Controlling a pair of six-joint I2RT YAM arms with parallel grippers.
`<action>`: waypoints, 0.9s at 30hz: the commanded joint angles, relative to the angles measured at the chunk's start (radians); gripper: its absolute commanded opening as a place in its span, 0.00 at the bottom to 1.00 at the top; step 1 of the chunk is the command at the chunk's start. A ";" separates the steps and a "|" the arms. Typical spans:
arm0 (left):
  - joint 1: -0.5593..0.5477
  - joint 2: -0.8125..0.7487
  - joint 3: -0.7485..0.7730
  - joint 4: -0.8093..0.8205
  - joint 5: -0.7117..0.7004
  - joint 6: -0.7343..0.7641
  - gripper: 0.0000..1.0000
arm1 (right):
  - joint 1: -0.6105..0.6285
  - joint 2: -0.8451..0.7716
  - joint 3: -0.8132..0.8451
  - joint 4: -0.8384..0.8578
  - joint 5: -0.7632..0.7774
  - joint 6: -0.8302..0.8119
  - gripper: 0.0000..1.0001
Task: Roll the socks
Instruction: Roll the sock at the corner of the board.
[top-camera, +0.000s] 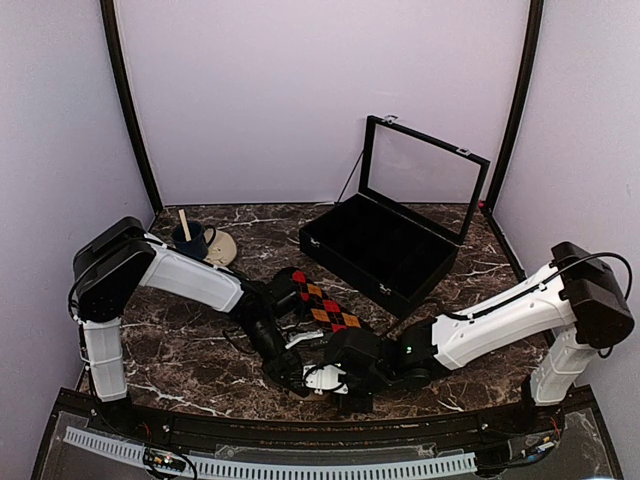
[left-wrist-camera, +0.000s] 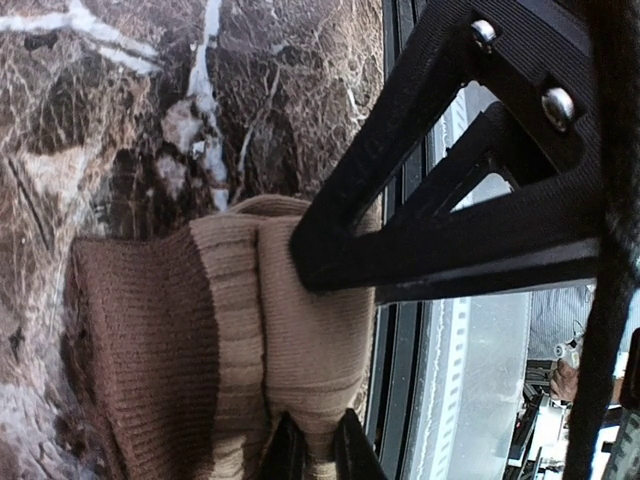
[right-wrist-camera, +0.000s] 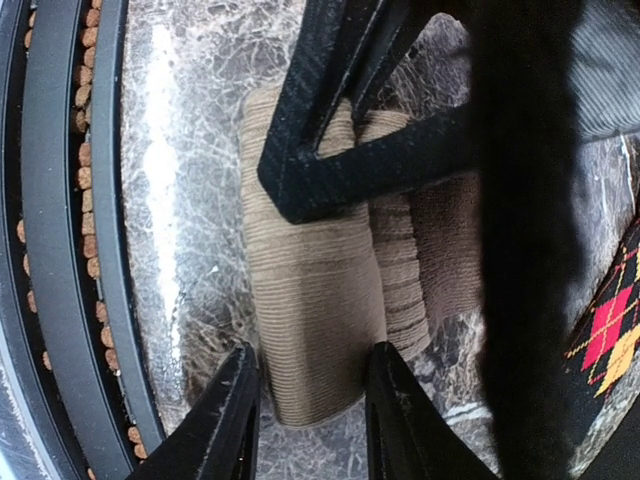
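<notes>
The tan-brown ribbed sock (left-wrist-camera: 180, 340) lies partly rolled on the marble table close to its front edge; it also shows in the right wrist view (right-wrist-camera: 315, 300). My left gripper (left-wrist-camera: 320, 452) is shut, pinching a fold of the roll's lighter tan end. My right gripper (right-wrist-camera: 310, 410) is open, its fingers astride the other end of the roll, one on each side. Each wrist view shows the other gripper's black finger resting on the roll. The black argyle sock (top-camera: 322, 306) lies flat just behind both grippers. In the top view the arms hide the tan sock.
A black box (top-camera: 385, 250) with its glass lid raised stands at the back right. A blue mug (top-camera: 190, 241) holding a wooden stick sits beside a beige disc (top-camera: 222, 248) at the back left. The table's front rail (top-camera: 300, 440) runs just near of the grippers.
</notes>
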 joint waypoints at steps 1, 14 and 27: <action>0.005 0.015 0.009 -0.054 -0.001 0.034 0.00 | 0.008 0.031 0.036 0.008 0.018 -0.035 0.33; 0.015 0.014 0.012 -0.054 -0.003 0.031 0.00 | -0.024 0.089 0.060 -0.033 -0.073 -0.044 0.08; 0.026 -0.104 -0.111 0.161 -0.141 -0.169 0.26 | -0.113 0.149 0.092 -0.101 -0.292 0.014 0.00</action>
